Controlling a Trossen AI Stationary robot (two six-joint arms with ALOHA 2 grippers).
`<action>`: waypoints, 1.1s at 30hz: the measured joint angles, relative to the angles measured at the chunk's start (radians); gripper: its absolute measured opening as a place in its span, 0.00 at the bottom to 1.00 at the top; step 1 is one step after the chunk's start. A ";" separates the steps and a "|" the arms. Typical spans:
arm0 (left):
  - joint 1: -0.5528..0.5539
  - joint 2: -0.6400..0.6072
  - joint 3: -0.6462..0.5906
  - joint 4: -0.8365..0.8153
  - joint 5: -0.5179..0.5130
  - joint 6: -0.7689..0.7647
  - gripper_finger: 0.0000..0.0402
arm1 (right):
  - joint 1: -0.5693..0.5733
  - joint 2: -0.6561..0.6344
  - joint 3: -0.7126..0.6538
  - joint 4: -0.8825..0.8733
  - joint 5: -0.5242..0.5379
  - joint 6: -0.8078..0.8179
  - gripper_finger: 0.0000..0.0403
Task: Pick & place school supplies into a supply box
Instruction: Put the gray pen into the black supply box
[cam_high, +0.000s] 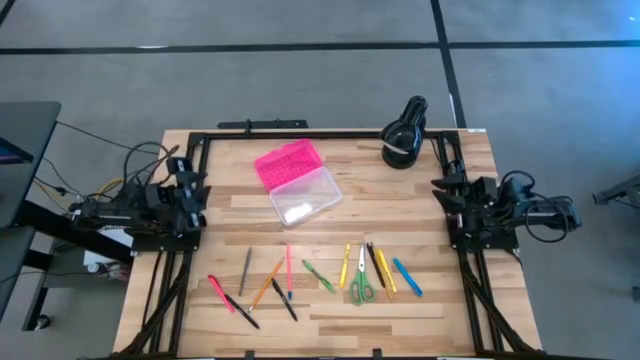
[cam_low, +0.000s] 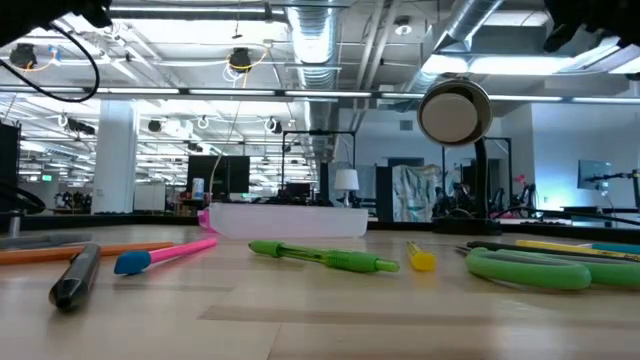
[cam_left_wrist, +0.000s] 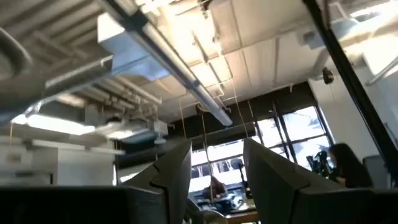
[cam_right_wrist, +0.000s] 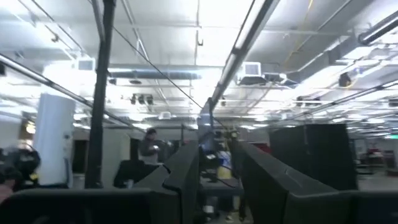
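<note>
step: first pick, nothing in the box | left hand and right hand parked at bench edges, fingers apart, empty | pens, scissors lie flat in front row; supply box open behind | thin smooth round shafts: you pinch across the shaft, low.

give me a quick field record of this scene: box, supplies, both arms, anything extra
supply box: pencil case, clear base with pink lid swung open, centre back of the table
supplies: pens and pencils in a loose row along the front, with green-handled scissors right of centre; none in the case
left tool: parked at the left table edge, open, empty
right tool: parked at the right table edge, open, empty
extra: black lamp at the back right
</note>
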 joint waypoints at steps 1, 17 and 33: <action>0.000 0.000 0.000 -0.002 -0.002 -0.023 0.35 | 0.008 0.000 0.000 0.005 0.000 0.010 0.27; -0.001 0.183 0.271 -0.317 0.155 -0.105 0.35 | 0.046 0.000 0.003 0.028 0.001 -0.019 0.27; -0.001 0.641 0.568 -0.538 0.155 -0.148 0.35 | 0.048 0.355 0.276 -0.077 0.000 -0.064 0.27</action>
